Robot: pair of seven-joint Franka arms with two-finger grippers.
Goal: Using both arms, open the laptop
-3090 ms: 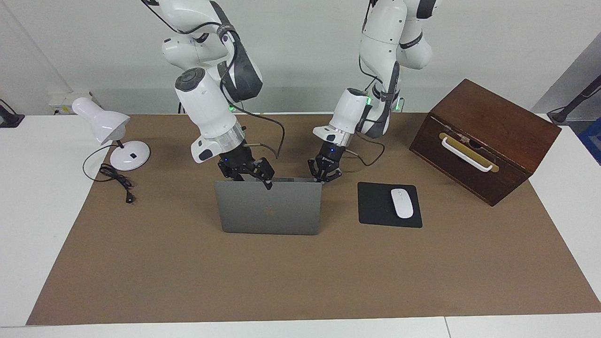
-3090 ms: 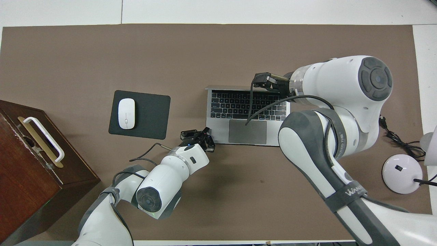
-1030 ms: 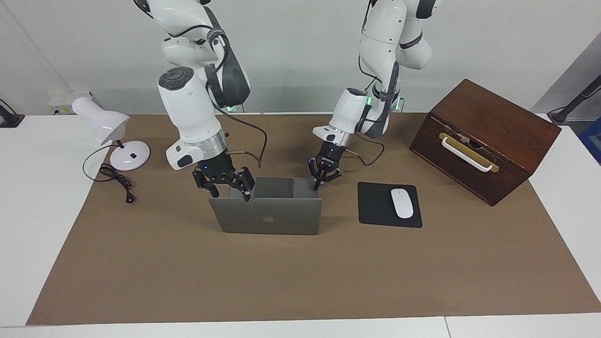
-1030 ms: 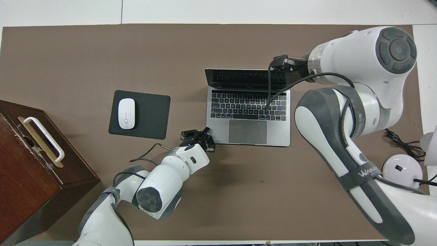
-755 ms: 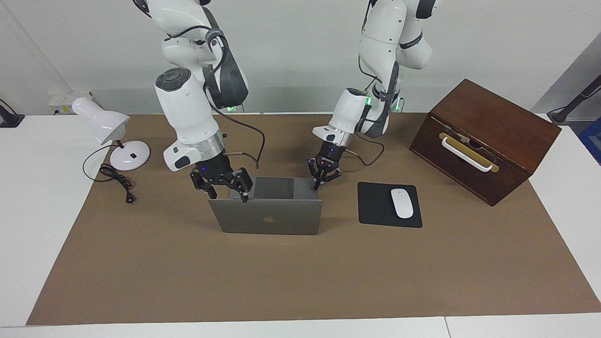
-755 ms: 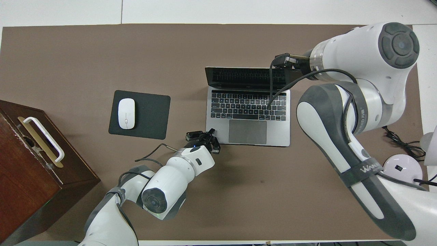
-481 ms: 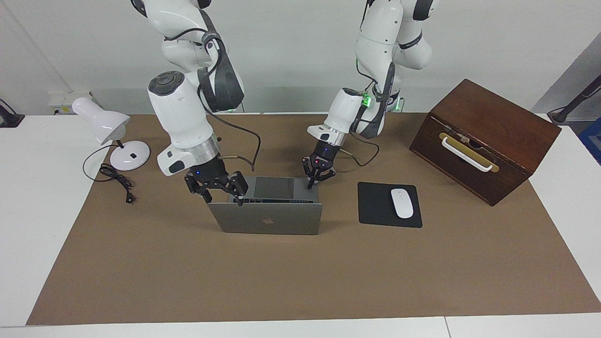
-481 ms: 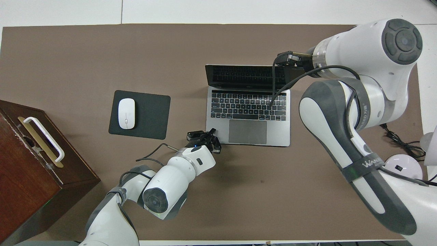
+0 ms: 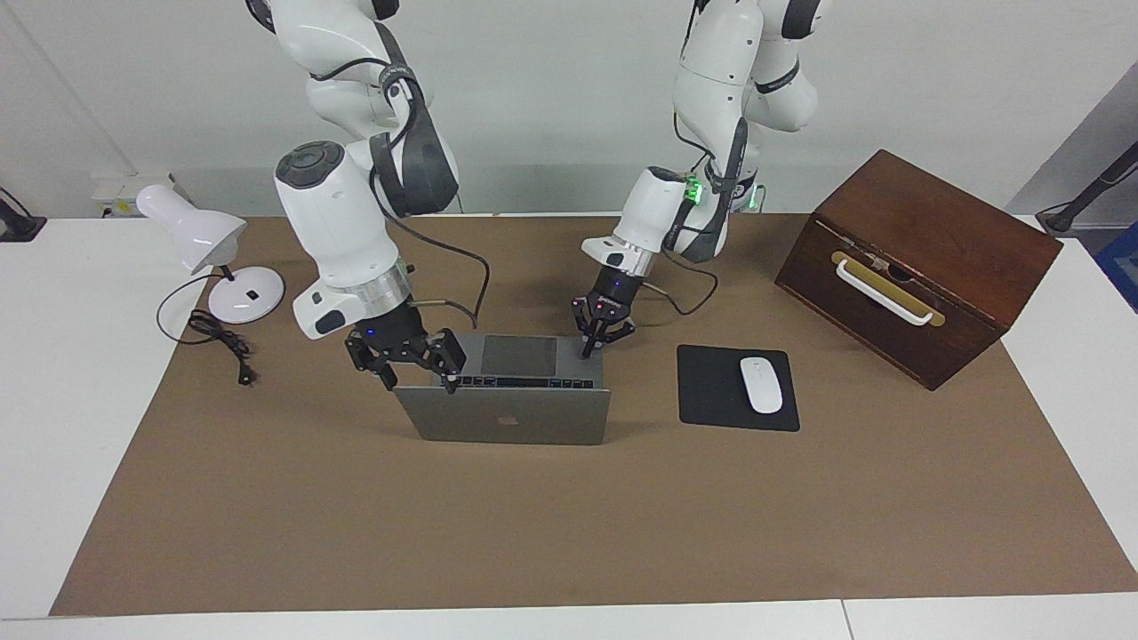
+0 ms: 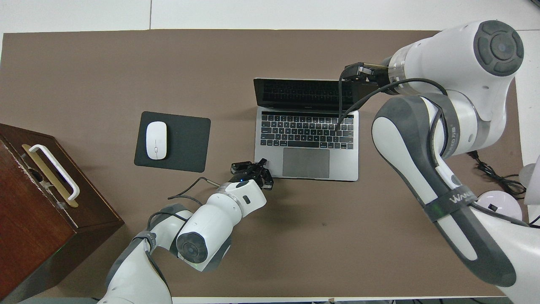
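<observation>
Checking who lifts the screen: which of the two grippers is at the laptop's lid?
The right gripper, at the lid's raised top edge; the left gripper is down at the deck's corner.

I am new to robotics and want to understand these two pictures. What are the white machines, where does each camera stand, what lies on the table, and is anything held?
The white machines are two robot arms. One camera faces them across the table; the other looks down from above their own end. On the brown mat lie an open laptop, a mouse on a black pad, a lamp and a wooden box. The left fingers, shut, rest at a corner of the laptop's base. The right arm has its end at a top corner of the lid; whether it grips the lid I cannot tell.
</observation>
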